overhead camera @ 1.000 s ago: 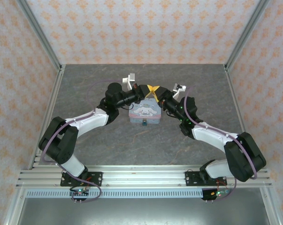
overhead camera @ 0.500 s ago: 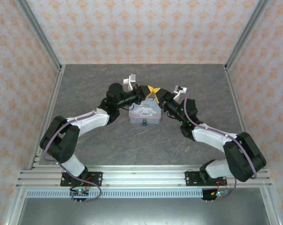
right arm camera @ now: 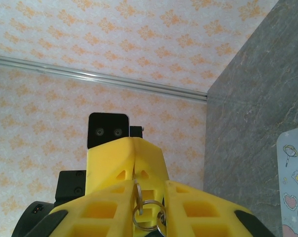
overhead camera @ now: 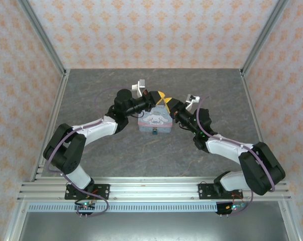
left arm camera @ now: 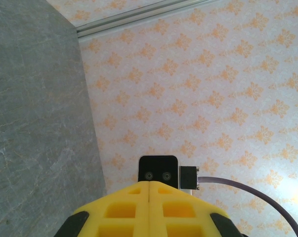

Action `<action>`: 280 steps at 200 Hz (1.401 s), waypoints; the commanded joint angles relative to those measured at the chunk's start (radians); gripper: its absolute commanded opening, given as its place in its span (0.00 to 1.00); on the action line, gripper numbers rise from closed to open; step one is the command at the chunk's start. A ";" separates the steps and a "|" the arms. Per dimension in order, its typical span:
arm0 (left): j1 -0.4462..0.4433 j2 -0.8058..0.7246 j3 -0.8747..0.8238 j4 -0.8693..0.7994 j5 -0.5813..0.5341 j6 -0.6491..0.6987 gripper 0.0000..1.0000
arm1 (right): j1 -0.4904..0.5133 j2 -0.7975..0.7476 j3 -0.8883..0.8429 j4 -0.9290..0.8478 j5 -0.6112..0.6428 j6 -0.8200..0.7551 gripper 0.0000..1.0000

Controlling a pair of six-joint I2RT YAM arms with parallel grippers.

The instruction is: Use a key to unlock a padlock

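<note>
Over the cartoon tin's (overhead camera: 154, 119) 12 o'clock edge, the right pincer (right arm camera: 134, 153) is part open around the key's ring (right arm camera: 147, 218), likely readying it for the padlock (overhead camera: 155, 133) at the tin's 6 o'clock, while the left pincer (left arm camera: 149, 190) is hovering fully closed.

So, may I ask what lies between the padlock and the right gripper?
The pale blue tin, in the top view; the padlock sits at its near edge.

We find the tin box (overhead camera: 155, 119) at the middle of the table (overhead camera: 116, 153), the padlock (overhead camera: 154, 133) at its near edge, the left gripper (overhead camera: 160, 95) and right gripper (overhead camera: 166, 103) tip to tip over its far edge, and a key ring (right arm camera: 148, 215) between the right gripper's fingers (right arm camera: 109, 170).
</note>
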 commanded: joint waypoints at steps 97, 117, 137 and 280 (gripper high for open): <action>-0.013 -0.003 -0.025 0.088 -0.023 -0.011 0.00 | 0.006 -0.001 0.030 0.024 0.007 0.001 0.10; -0.014 -0.006 -0.033 0.091 -0.025 -0.011 0.00 | 0.006 0.001 0.035 0.027 0.010 0.003 0.13; -0.014 -0.008 -0.039 0.097 -0.028 -0.012 0.00 | 0.006 0.006 0.042 0.024 0.010 0.005 0.13; -0.014 -0.027 -0.065 0.099 -0.057 -0.022 0.00 | 0.006 0.007 0.010 0.033 0.034 0.003 0.00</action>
